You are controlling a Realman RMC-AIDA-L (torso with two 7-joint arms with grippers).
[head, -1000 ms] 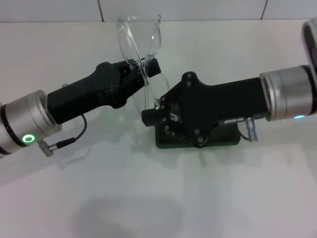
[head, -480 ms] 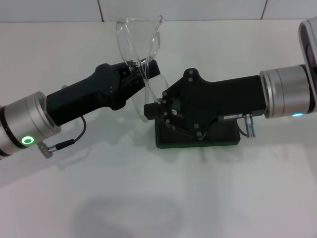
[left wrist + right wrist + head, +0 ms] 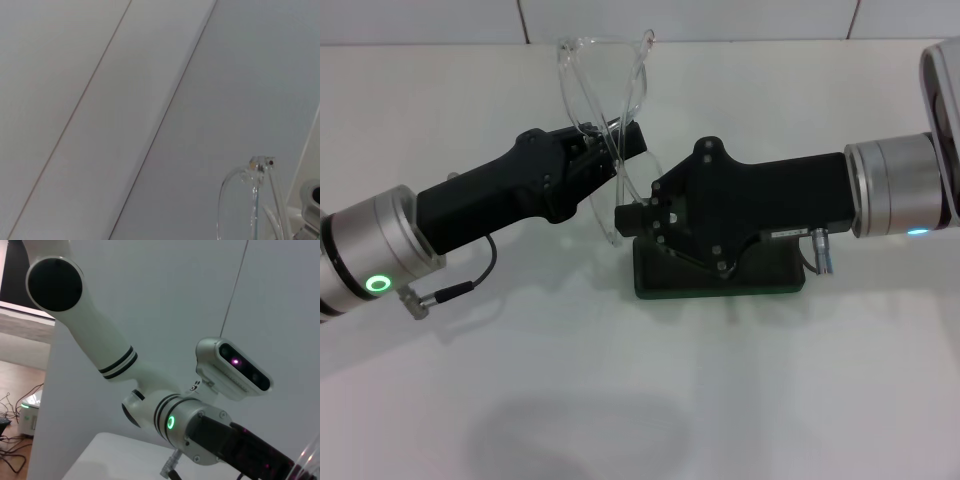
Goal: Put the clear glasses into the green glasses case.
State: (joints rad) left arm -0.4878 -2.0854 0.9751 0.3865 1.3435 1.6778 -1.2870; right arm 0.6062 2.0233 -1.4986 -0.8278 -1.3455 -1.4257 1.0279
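The clear glasses (image 3: 603,90) stand on end above the table in the head view, with my left gripper (image 3: 612,143) shut on them about halfway down. Their lower lens hangs right at the tip of my right gripper (image 3: 626,218), which reaches in from the right. The green glasses case (image 3: 665,284) lies flat on the table under the right gripper's black body, and most of it is hidden. The left wrist view shows a clear lens edge and hinge of the glasses (image 3: 256,200). A clear rim of the glasses (image 3: 311,457) shows in the right wrist view.
The white table (image 3: 620,400) spreads out in front of the case, and a tiled wall (image 3: 720,18) runs behind it. The right wrist view looks back at my left arm (image 3: 200,432) and its wrist camera (image 3: 234,369).
The right gripper has come down a little and turned about its wrist, its tip now beside the lower lens. The left gripper and the glasses have stayed in place.
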